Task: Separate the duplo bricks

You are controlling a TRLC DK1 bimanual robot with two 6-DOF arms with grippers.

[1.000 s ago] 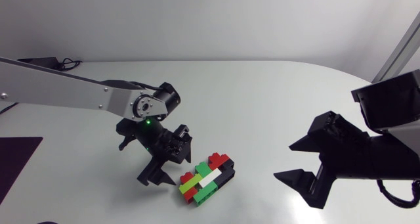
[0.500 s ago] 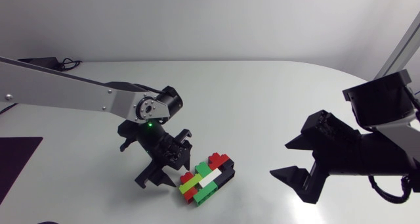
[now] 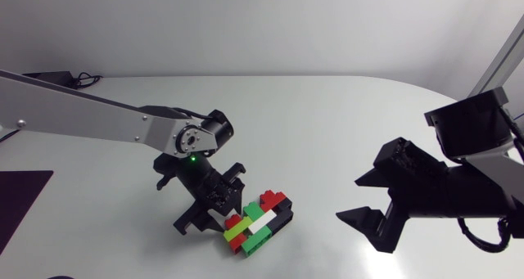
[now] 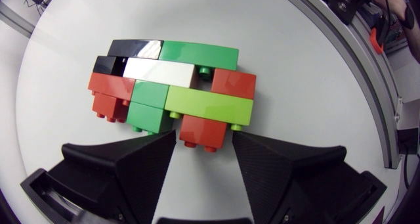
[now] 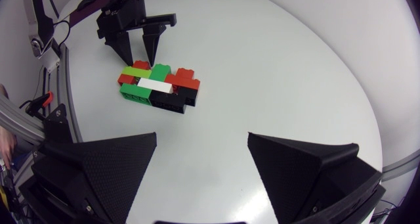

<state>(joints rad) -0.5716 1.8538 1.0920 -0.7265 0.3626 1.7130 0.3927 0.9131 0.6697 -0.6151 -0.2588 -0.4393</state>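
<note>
Left gripper (image 3: 202,224), fingers spread, noses the duplo cluster (image 3: 258,218) from nine o'clock; right gripper (image 3: 350,200) gapes wide at three o'clock, well apart.

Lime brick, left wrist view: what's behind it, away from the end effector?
The white brick and a red brick sit right behind the lime brick; then a black brick and a long green brick. Undersides are hidden.

duplo bricks (image 4: 174,86): glossy plastic | table (image 3: 327,123): smooth matt white | left tool (image 4: 201,137): matt black
</note>
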